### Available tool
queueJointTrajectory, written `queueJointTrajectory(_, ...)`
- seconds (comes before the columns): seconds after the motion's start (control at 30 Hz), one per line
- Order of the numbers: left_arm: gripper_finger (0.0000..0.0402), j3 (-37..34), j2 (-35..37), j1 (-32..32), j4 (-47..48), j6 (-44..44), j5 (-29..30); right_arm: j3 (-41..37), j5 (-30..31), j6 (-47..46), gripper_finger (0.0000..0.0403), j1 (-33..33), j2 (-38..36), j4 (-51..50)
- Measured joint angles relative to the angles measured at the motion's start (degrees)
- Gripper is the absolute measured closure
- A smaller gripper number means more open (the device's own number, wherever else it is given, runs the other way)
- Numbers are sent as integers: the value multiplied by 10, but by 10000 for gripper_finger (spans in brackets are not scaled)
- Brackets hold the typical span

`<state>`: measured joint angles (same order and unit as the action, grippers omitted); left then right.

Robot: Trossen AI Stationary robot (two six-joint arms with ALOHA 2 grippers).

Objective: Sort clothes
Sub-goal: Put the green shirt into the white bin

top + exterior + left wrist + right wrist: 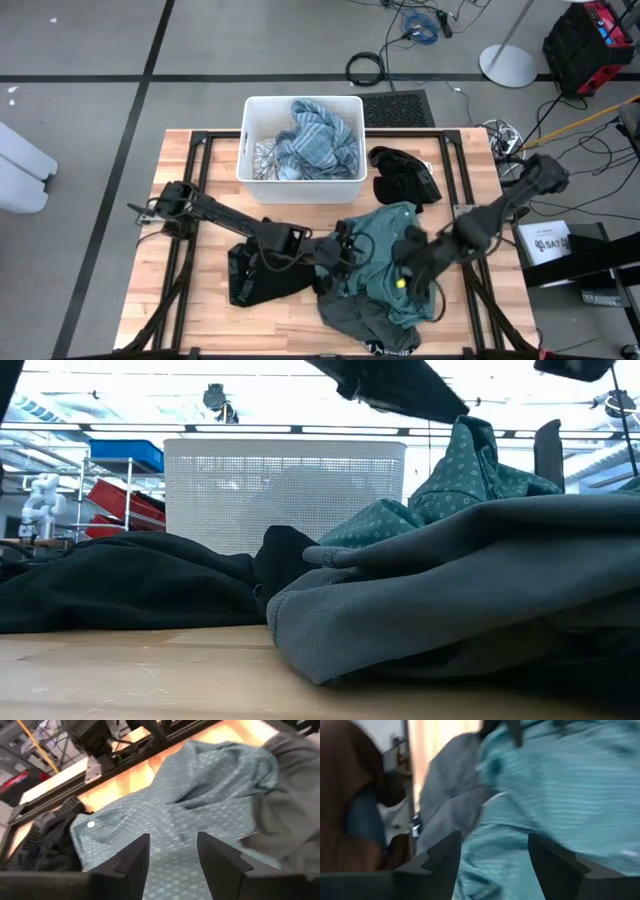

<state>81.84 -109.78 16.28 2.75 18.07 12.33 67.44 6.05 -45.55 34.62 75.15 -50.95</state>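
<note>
While both grippers stood open, the teal shirt [385, 235] lay between them, left gripper [345, 250] at its left edge, right gripper [405, 262] over its right half.

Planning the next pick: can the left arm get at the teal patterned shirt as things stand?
Probably yes. The left end effector is open, right over the teal patterned shirt, with nothing between them; the right end effector hovers at the shirt's other side.
</note>
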Motion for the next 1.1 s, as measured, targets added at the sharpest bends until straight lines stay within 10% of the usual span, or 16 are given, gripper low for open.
queueJointTrajectory(0.7, 211, 0, 0, 14, 4, -57, -1, -42, -79, 46, 195, 49, 164, 58)
queueJointTrajectory(1.1, 211, 0, 0, 14, 11, -58, 1, -18, -92, 51, 391, 32, 141, 17)
